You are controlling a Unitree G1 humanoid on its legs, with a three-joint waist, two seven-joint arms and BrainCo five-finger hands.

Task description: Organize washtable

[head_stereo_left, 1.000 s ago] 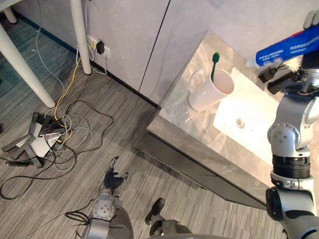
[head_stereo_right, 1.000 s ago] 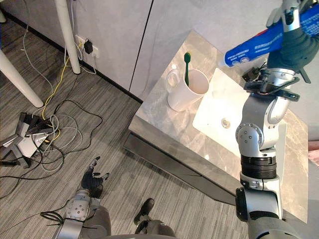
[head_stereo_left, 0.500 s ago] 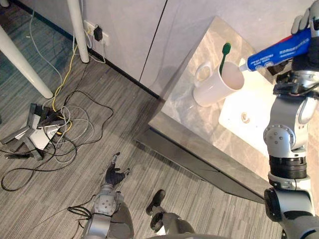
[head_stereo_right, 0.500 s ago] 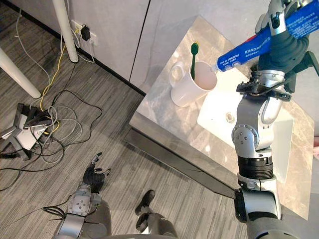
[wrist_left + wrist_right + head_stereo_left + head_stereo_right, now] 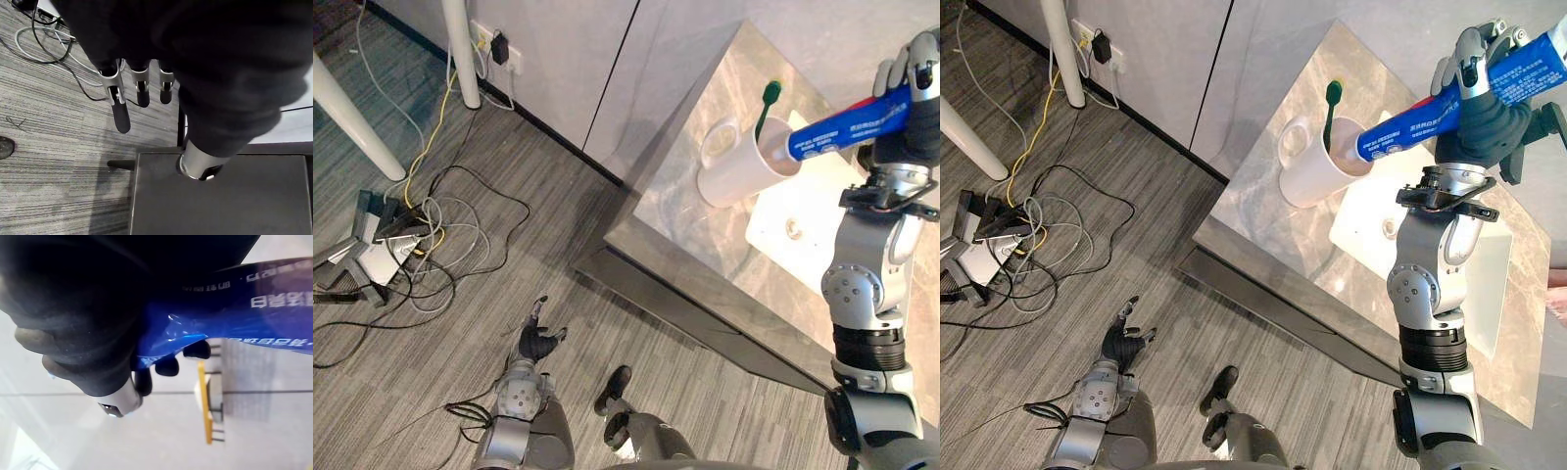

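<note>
A white mug (image 5: 732, 168) stands on the grey marble washtable (image 5: 690, 230) with a green toothbrush (image 5: 767, 101) upright in it. My right hand (image 5: 1481, 90) is raised over the basin, shut on a blue toothpaste tube (image 5: 1449, 103); its fingers curl round the tube (image 5: 234, 316) in the right wrist view. The tube slants down, and its cap end dips into the mug's mouth (image 5: 1368, 149) beside the brush. My left hand (image 5: 536, 343) hangs low over the floor with straight fingers (image 5: 121, 105) and holds nothing.
A white sink basin (image 5: 803, 211) lies to the right of the mug. A grey panelled wall rises behind the washtable. White table legs (image 5: 460, 49), a tangle of cables and a router lie on the carpeted floor to the left.
My right hand has brought the toothpaste tube down and leftward, from above the basin until its cap end enters the mug. The camera has also shifted. The left hand stays low.
</note>
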